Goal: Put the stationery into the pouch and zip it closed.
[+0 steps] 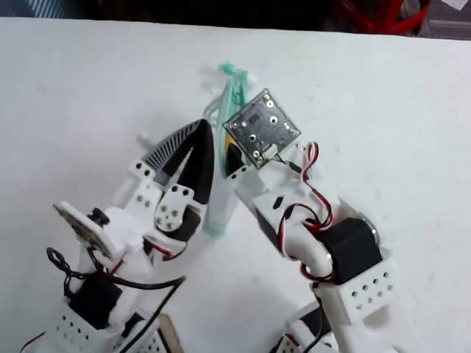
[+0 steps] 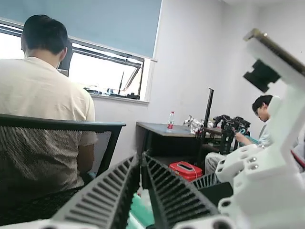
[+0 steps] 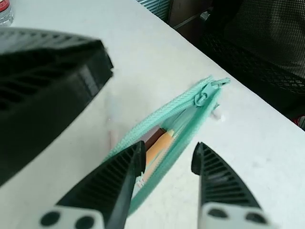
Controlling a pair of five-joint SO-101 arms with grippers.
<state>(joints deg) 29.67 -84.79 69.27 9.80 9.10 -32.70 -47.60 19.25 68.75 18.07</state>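
Note:
A teal zip pouch stands on its edge on the white table, mouth partly unzipped, with an orange pencil and a brown item showing inside. Its zip pull sits at the far end. My right gripper is open, with one finger in the pouch's open mouth and the other outside it. In the high view the pouch runs between the two arms. My left gripper is raised beside it, and its ribbed fingers are closed to a point, holding nothing.
The right arm's wrist board covers part of the pouch's edge from above. A small white scrap lies beside the pull end. The table's edge is close behind it, with a black mesh chair beyond. Open tabletop lies on both sides.

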